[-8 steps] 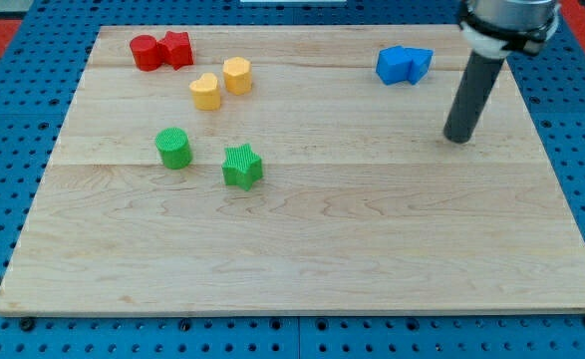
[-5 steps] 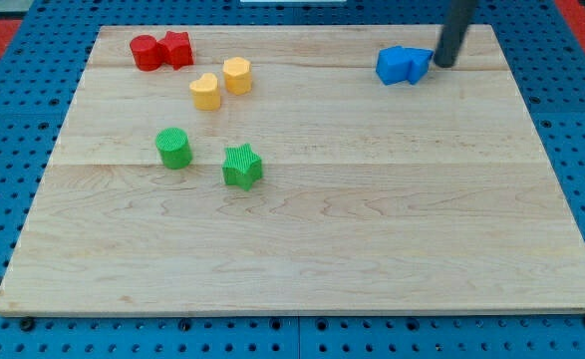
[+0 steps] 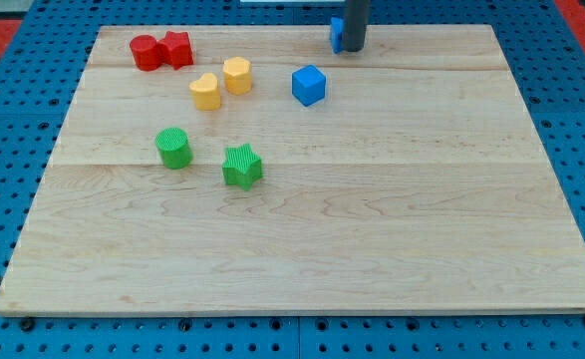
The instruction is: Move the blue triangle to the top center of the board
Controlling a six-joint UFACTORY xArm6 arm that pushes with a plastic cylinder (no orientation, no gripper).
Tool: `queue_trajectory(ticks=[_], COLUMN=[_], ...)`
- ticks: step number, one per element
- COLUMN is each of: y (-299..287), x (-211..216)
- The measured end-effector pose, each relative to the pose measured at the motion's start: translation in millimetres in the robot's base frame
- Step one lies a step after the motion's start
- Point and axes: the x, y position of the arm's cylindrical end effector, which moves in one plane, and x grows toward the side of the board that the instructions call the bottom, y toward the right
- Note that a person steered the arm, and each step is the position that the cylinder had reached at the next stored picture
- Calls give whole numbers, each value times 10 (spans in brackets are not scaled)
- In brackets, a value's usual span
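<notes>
The blue triangle [image 3: 337,33] sits near the view's top centre of the wooden board [image 3: 302,239], mostly hidden behind my rod; only a blue sliver shows on the rod's left. My tip [image 3: 354,49] rests against its right side. A blue cube [image 3: 309,85] lies apart from them, below and to the left of my tip.
A red cylinder [image 3: 145,52] and a red star [image 3: 177,48] touch at the top left. A yellow heart [image 3: 205,92] and a yellow hexagon [image 3: 237,75] sit below them. A green cylinder [image 3: 173,148] and a green star [image 3: 241,166] lie left of centre.
My tip swept left from the top right, pushing the two blue blocks. They split: the triangle went to the top centre with my tip, the cube slid down-left.
</notes>
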Motion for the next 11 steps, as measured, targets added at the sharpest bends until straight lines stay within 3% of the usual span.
queue_trajectory(ticks=[7,10,11], y=[-112,481,283], x=[-220,-311,36])
